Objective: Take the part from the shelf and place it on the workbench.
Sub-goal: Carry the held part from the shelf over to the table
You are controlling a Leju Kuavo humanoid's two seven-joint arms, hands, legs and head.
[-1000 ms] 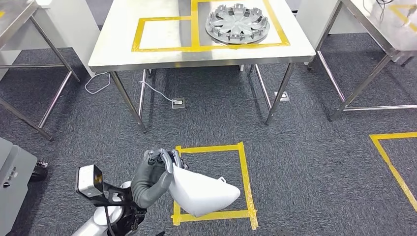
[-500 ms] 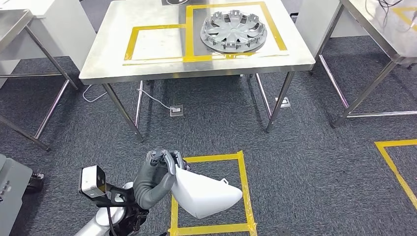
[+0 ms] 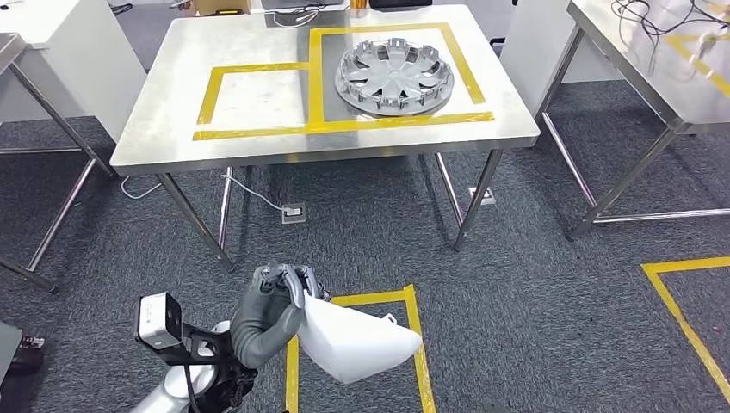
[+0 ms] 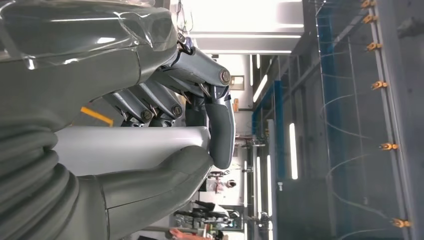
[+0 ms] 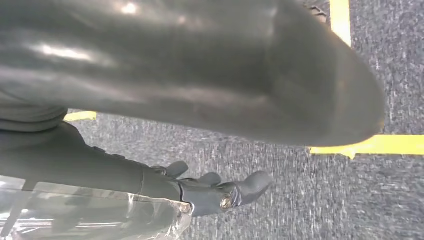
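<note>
White and smooth, the part sits in the left hand, low in the head view above the grey carpet and a square of yellow tape on the floor. In the left wrist view the thumb presses one face of the part while the darker fingers wrap the other. No writing or label can be read on it. Ahead stands the steel counter, marked with yellow tape rectangles; a silver wheel cover lies inside the larger one. The part is well apart from the counter. The right hand hangs over the carpet with its fingers apart, seemingly holding nothing, though much of it is hidden.
</note>
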